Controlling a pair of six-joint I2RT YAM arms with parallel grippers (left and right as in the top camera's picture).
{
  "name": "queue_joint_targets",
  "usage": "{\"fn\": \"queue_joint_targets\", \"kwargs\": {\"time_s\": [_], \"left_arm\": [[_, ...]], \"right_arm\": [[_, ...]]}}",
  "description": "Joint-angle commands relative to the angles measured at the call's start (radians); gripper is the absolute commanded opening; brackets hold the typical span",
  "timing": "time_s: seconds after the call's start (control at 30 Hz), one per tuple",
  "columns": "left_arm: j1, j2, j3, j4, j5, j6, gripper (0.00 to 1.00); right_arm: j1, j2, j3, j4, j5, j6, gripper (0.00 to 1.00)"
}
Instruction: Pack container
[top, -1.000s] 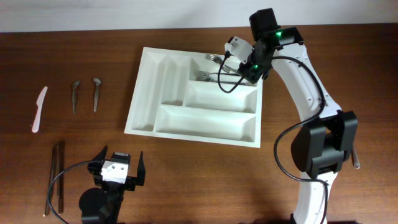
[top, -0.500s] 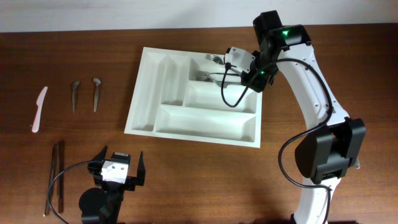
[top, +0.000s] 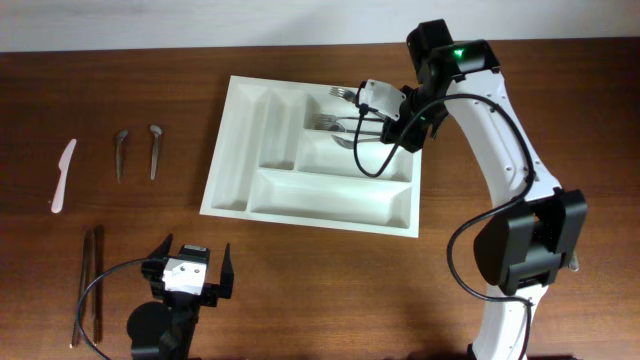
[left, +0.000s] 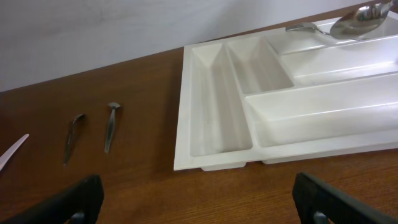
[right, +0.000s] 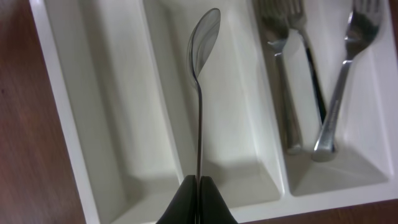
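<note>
R tool (right: 199, 182) clamps slim shiny metal spoon (right: 203, 37) over glossy white plastic container (right: 106, 93); L tool (top: 193, 265) gapes wide.

The right arm (top: 497, 120) has white links, black joints, a green light (top: 458, 52) and a black cable (top: 358, 160); the left gripper (top: 194, 262) is black-fingered

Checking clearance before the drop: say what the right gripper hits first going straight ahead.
Likely the container's empty long compartment beside the forks; the right gripper's spoon would touch first. Depth unclear.

Brown wooden table (top: 330, 290), seemingly white wall (left: 93, 31)
</note>
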Motion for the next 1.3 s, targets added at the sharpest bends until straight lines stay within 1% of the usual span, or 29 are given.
{"fn": "queue_joint_targets", "kwargs": {"time_s": [0.0, 0.47, 0.7, 0.9, 0.93, 1.0, 1.07, 1.1, 1.27], "left_arm": [[0.005, -0.008, -0.004, -0.001, -0.007, 0.013, 0.99], [0.005, -0.008, -0.004, -0.001, -0.007, 0.013, 0.99], [0.005, -0.008, -0.004, -0.001, -0.007, 0.013, 0.99], [0.005, -0.008, -0.004, -0.001, -0.007, 0.013, 0.99], [0.005, -0.008, -0.004, -0.001, -0.007, 0.013, 0.99], [0.005, -0.008, -0.004, -0.001, -0.007, 0.013, 0.99], [0.005, -0.008, -0.004, -0.001, -0.007, 0.013, 0.99], [0.005, -0.008, -0.004, -0.001, -0.007, 0.013, 0.99], [0.005, -0.008, -0.004, -0.001, -0.007, 0.013, 0.99]], "right_arm": [[-0.003, 0.035, 0.001, -0.002, -0.042, -0.010, 0.04], [-0.003, 0.065, -0.052, 0.000, -0.063, -0.011, 0.04], [-0.003, 0.114, -0.054, 0.004, -0.096, -0.011, 0.04], [-0.003, 0.122, -0.054, 0.015, -0.096, -0.010, 0.04], [-0.003, 0.122, -0.054, 0.015, -0.095, -0.010, 0.04], [-0.003, 0.122, -0.054, 0.015, -0.095, -0.011, 0.11], [-0.003, 0.122, -0.054, 0.020, -0.095, -0.010, 0.13], [-0.003, 0.122, -0.054, 0.023, -0.095, -0.010, 0.16], [-0.003, 0.122, -0.054, 0.034, -0.095, -0.010, 0.17]]}}
